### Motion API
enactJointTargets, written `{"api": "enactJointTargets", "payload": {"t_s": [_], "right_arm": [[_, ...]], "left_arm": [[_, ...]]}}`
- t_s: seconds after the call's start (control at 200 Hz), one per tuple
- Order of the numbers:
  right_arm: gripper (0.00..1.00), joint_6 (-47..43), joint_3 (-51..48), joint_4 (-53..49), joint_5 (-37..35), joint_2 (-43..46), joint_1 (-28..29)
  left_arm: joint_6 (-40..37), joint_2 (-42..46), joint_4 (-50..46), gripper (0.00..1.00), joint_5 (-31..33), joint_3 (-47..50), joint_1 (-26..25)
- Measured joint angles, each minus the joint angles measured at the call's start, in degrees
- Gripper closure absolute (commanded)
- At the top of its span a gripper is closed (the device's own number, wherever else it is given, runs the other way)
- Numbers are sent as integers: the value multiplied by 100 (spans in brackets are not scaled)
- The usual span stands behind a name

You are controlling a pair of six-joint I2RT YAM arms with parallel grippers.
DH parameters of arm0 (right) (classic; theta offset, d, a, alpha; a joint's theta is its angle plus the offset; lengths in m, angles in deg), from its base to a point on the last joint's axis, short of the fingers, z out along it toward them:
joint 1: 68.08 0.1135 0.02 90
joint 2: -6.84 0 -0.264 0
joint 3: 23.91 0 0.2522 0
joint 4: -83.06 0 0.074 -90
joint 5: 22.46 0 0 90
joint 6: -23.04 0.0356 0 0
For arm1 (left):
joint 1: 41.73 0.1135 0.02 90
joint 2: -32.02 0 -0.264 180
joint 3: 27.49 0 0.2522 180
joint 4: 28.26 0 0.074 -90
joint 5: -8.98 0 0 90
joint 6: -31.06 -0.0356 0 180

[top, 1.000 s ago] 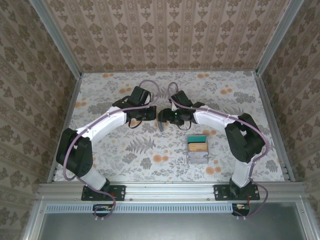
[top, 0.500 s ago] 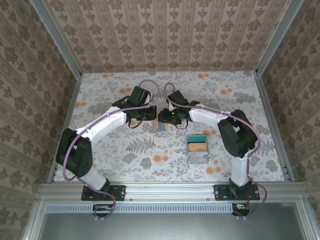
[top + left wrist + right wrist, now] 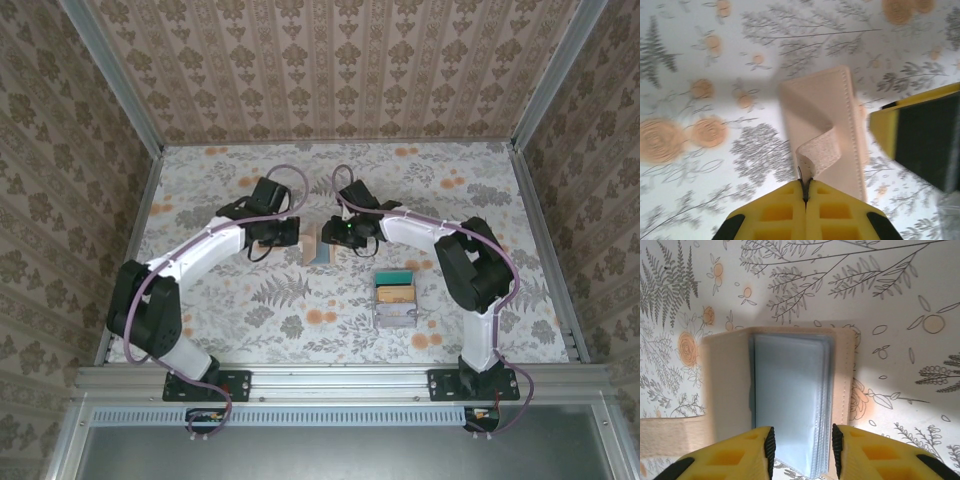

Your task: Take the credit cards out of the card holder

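Note:
The tan card holder (image 3: pixel 317 246) lies open at mid-table between both grippers. My left gripper (image 3: pixel 805 187) is shut on the holder's strap (image 3: pixel 820 150), which curls up from the tan cover (image 3: pixel 827 110). My right gripper (image 3: pixel 802 450) hangs over the open inside, jaws partly apart on either side of the grey-blue sleeve stack (image 3: pixel 790 390); no card shows in the sleeves. From above, the left gripper (image 3: pixel 296 241) is just left of the holder and the right gripper (image 3: pixel 335 236) just right. A teal card (image 3: pixel 397 276) and a yellow card (image 3: pixel 396 292) lie in the clear box.
The clear plastic box (image 3: pixel 396 312) stands right of centre near the front, just below the right forearm. A finger of the right gripper (image 3: pixel 920 140) shows at the right of the left wrist view. Raised walls (image 3: pixel 130 250) border the floral table.
The right gripper's jaws have narrowed and it has settled over the holder. The left gripper drew back to the left with the strap, and the holder now lies open.

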State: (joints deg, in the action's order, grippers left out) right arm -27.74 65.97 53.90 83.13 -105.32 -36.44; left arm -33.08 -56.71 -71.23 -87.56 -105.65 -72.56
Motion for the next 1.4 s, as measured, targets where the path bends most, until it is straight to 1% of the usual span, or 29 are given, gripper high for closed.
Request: {"api": "enactJointTargets", "payload": {"t_s": [0.095,0.15,0.265,0.51,0.565,0.615,0.67,0.73,0.785,0.845,0.875,0.92,1.175,1.4], "right_arm": [[63,4,-11,2,2,-2,-26],[66,7,-11,9,9,-13,-31],[66,44,-11,66,98,-94,-31],[67,157,-9,-15,136,-481,-31],[72,168,-9,-11,140,-485,-35],[73,168,-9,-2,144,-498,-37],[79,192,-9,0,146,-514,-42],[81,201,-9,22,188,-525,-50],[86,210,-9,52,260,-546,-52],[88,258,-9,118,352,-562,-50],[92,275,-9,157,411,-566,-50],[100,267,-9,219,485,-568,-50],[100,321,-175,546,662,-529,-52],[100,319,-365,568,721,-48,-50]], "left_arm": [[-92,142,-79,100,74,170,258],[-149,168,-96,100,101,275,393],[-223,170,-144,100,103,479,645],[-352,168,-184,100,188,568,708],[-369,168,-181,100,188,588,732],[-385,160,-186,100,186,599,739],[-396,144,-184,100,186,603,750],[-407,125,-184,100,184,605,758],[-407,114,-179,100,184,605,758],[-409,98,-173,100,184,605,758],[-409,92,-168,100,184,605,758],[-409,76,-155,100,184,605,758],[-433,-7,-122,100,184,610,769],[-452,-177,-74,100,188,721,876]]}}
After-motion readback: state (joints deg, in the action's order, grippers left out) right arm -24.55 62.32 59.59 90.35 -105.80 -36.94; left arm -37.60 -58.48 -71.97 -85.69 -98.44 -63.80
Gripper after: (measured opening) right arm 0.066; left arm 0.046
